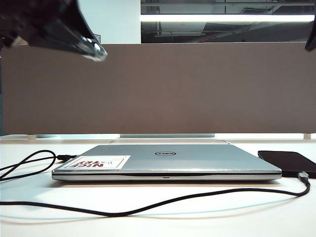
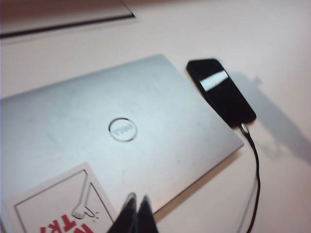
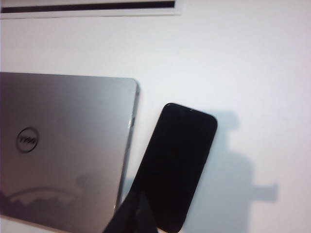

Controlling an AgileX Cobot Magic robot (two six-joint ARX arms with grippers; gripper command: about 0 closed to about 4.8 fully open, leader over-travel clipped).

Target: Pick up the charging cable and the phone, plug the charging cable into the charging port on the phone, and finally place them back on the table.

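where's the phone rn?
Exterior view: phone lies flat on the table at far right, beside the laptop, cable plugged into its near end.

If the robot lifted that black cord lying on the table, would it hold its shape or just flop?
Probably flop: the charging cable lies in loose curves and a loop across the table. It looks thin, so likely light. Its plug sits at the phone, so pulling might drag that. Both the left gripper and right gripper hang shut above.
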